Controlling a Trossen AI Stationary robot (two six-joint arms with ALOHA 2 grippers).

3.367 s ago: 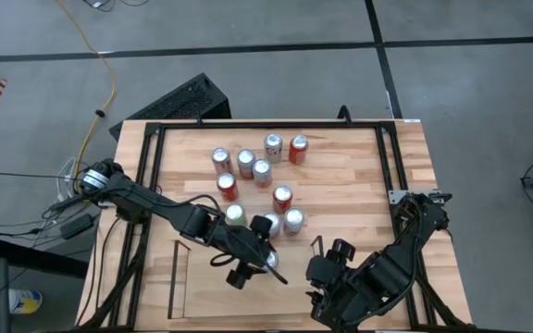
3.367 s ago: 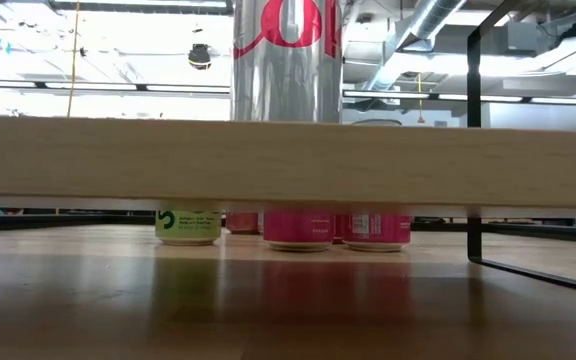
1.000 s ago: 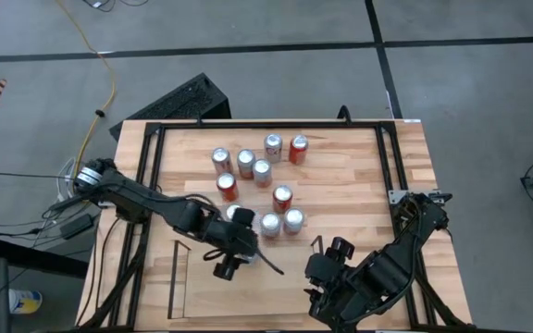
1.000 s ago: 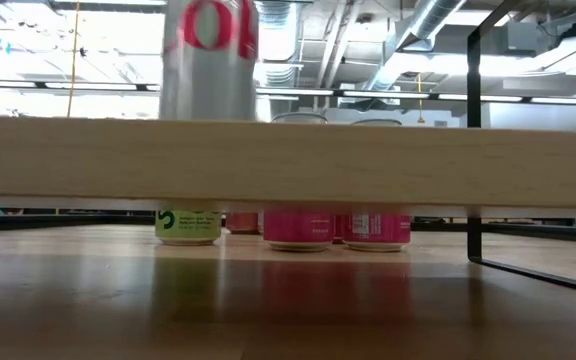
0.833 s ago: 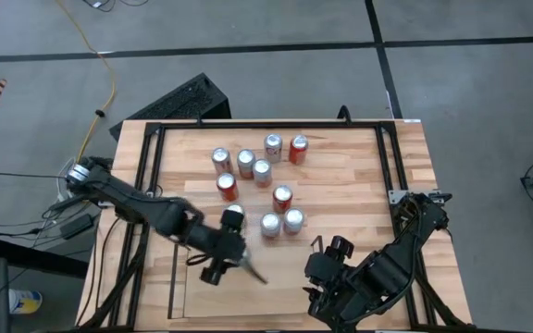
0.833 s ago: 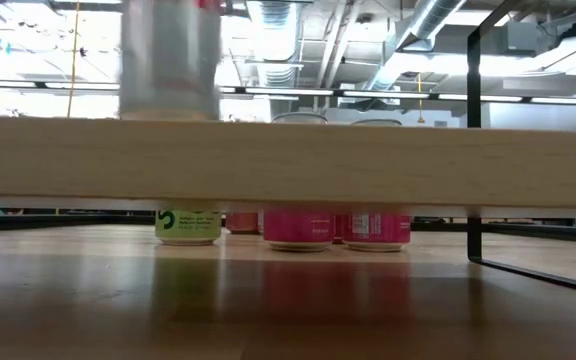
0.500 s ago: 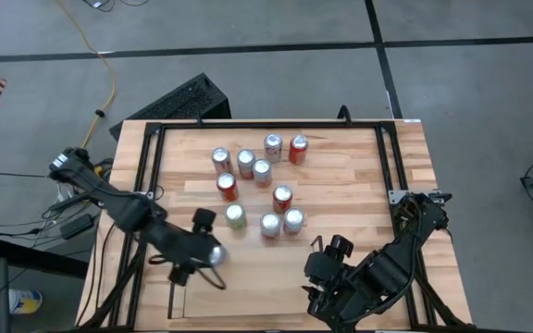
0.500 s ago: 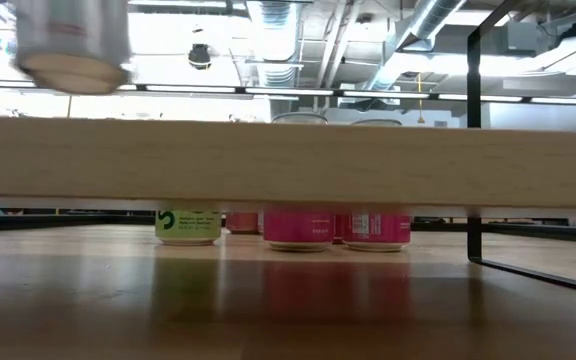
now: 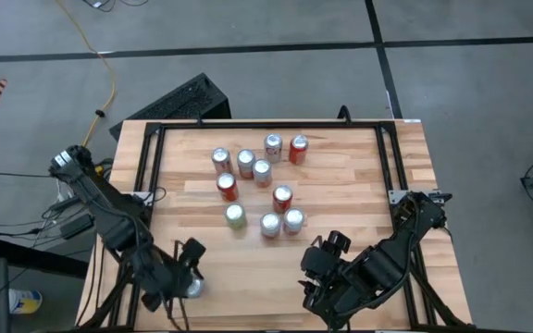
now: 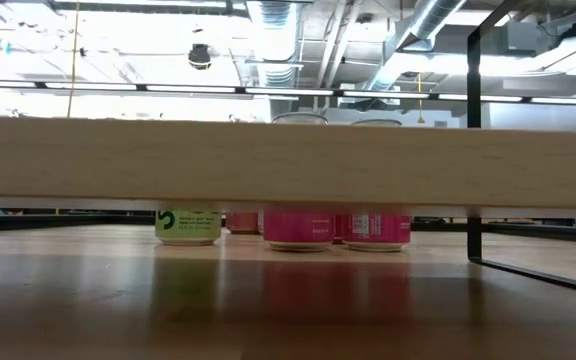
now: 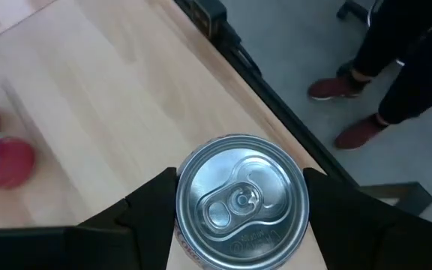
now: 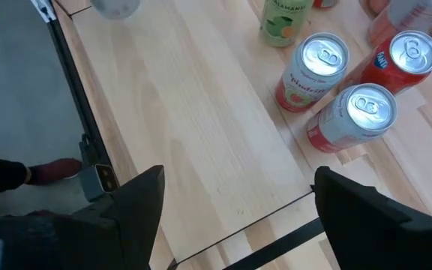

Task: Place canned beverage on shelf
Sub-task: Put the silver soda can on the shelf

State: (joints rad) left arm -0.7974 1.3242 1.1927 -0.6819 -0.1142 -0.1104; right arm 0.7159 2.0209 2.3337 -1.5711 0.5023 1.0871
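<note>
My left gripper point(image 9: 191, 283) is shut on a silver-topped beverage can point(image 11: 242, 199) over the table's near left corner, beside the black frame rail. The can is out of the low view. The shelf shows there as a light wood plank point(image 10: 288, 160) with a thin black side rail point(image 10: 469, 140), and in the high view it lies along the near edge point(image 9: 248, 296). Several more cans point(image 9: 262, 172) stand on their bottoms mid-table. My right gripper point(image 9: 327, 257) waits open at the near right, its fingers point(image 12: 145, 202) with nothing between them. My left gripper pinches the can's side wall just under its top rim point(image 11: 178, 196) between its two fingers, one on each side. The fingers come slanting down from the table's left side. The can stands upright, top up. The top hides its bottom, so I cannot tell whether it rests on anything.
The black metal frame point(image 9: 146, 185) runs around the tabletop. A red can point(image 12: 355, 116), a second red can point(image 12: 313, 71) and a green one point(image 12: 287, 19) stand ahead of my right gripper. A person's shoes point(image 11: 328, 90) are on the floor beside the table.
My left gripper has carried the can from beside the can cluster toward the table's left and near edges, swinging round as it went. The can has stayed upright in the hold and, in the low view, has passed above the plank and out of the picture's left side.
</note>
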